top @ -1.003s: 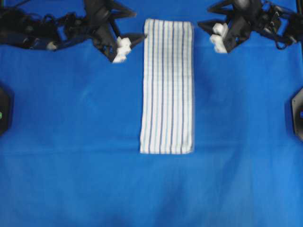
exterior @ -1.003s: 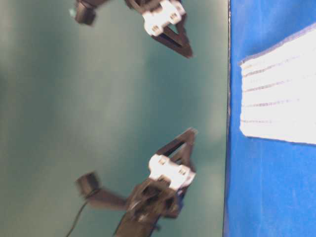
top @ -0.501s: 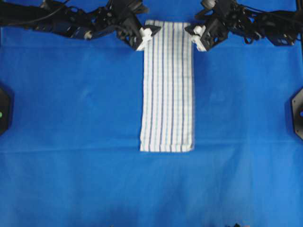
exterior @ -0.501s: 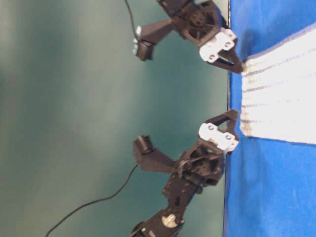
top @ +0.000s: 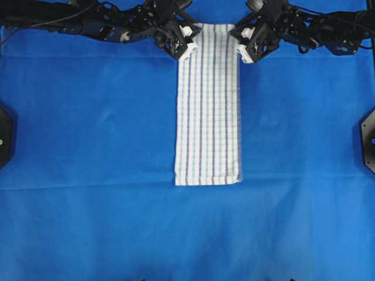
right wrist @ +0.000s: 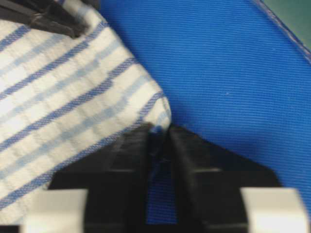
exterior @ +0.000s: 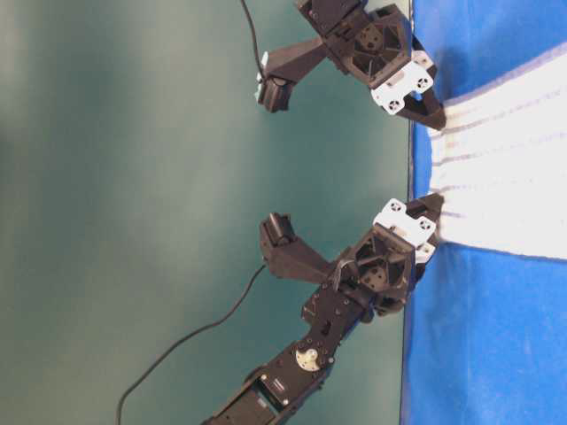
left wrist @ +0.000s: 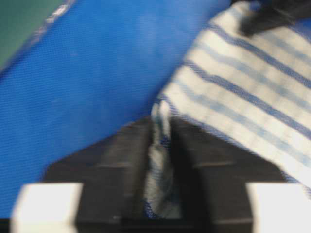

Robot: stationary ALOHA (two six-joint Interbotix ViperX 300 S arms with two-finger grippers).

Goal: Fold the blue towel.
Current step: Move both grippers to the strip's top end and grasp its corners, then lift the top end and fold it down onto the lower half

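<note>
The blue towel (top: 208,105) lies as a long narrow strip down the middle of the table, white with thin blue stripes; from table level its far end (exterior: 505,168) shows. My left gripper (top: 186,44) sits at its far left corner. In the left wrist view the left gripper (left wrist: 159,127) is shut, with a bunched fold of the towel (left wrist: 243,92) between its fingers. My right gripper (top: 244,45) is at the far right corner. The right gripper (right wrist: 158,135) has narrow jaws pinching the corner of the towel (right wrist: 58,92) at their tips.
A plain blue covering (top: 88,146) spreads over the whole table under the towel. Black fixtures stand at the left edge (top: 3,136) and right edge (top: 369,140). The table's far edge (exterior: 411,177) runs just behind both grippers.
Both grippers came from open, beside the towel's far end, onto its two far corners and closed on them. The towel's far end is slightly pulled in.
</note>
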